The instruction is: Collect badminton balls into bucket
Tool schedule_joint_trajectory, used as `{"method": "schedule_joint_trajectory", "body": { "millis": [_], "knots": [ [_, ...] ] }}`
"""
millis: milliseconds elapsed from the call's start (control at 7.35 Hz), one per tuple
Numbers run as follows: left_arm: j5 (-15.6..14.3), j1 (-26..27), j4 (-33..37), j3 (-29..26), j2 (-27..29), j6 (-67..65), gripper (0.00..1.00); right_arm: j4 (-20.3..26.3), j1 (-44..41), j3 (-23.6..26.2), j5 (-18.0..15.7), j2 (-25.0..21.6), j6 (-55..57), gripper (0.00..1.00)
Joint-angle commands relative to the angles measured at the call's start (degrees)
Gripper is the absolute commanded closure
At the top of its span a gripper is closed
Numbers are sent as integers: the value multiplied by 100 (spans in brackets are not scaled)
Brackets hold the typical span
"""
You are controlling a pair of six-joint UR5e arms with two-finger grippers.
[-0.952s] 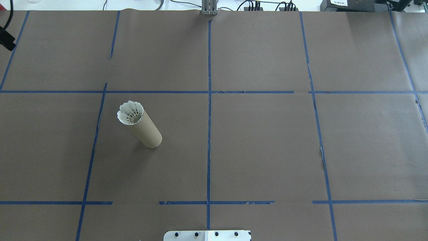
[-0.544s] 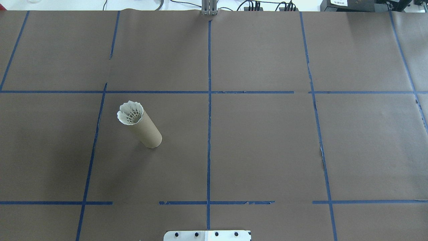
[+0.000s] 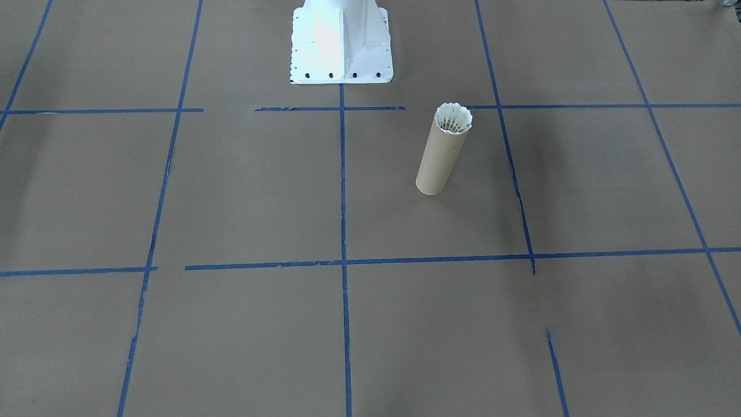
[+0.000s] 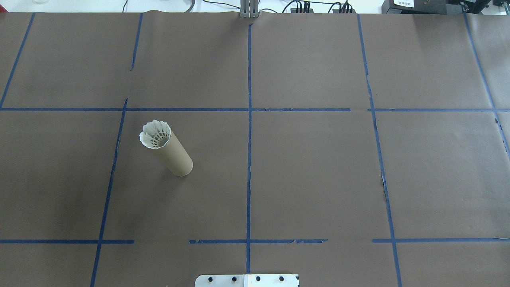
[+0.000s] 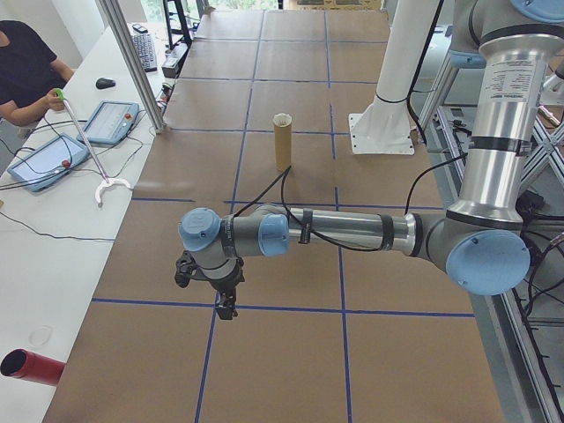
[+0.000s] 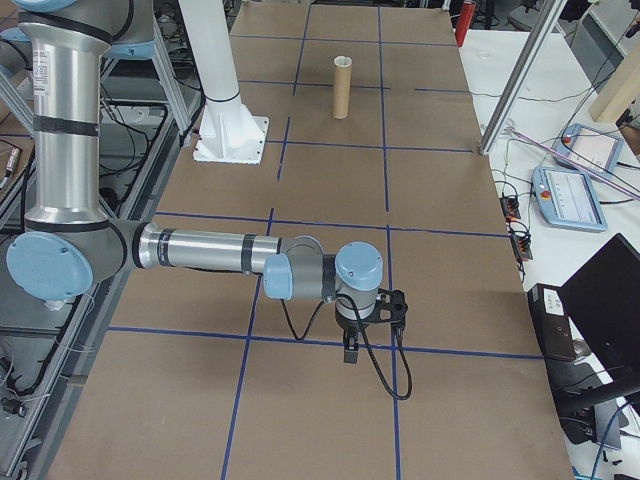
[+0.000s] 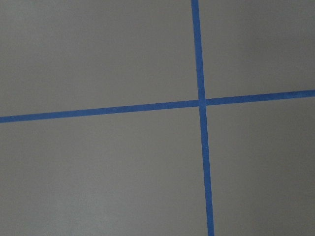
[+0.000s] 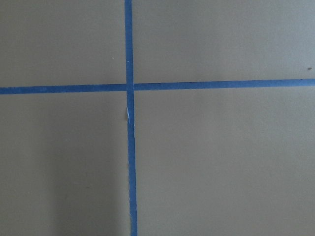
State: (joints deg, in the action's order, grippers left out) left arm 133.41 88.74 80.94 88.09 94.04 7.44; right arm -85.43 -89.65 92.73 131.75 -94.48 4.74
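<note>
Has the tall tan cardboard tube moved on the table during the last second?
No. In the overhead view the tall tan cardboard tube stands at the same spot beside the blue tape line as before, with the white feather shuttlecock in its mouth.

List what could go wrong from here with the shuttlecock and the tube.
1. The shuttlecock sits only at the mouth of the cardboard tube, its feather skirt flaring over the rim; a knock might dislodge it.
2. The tube is tall, narrow and stands free on the brown paper, so a light bump would probably tip it.
</note>
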Motion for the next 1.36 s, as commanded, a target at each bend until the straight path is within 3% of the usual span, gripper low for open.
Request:
{"method": "schedule_joint_trajectory", "body": {
  "millis": [0, 272, 1224],
  "knots": [
    [115, 3, 1, 373, -350, -5, 0, 0, 0, 0, 0, 0, 0, 0],
    [18, 300, -43, 744, -342, -23, 0, 0, 0, 0, 0, 0, 0, 0],
    [9, 329, -43, 701, -351, -5, 0, 0, 0, 0, 0, 0, 0, 0]
  ]
}}
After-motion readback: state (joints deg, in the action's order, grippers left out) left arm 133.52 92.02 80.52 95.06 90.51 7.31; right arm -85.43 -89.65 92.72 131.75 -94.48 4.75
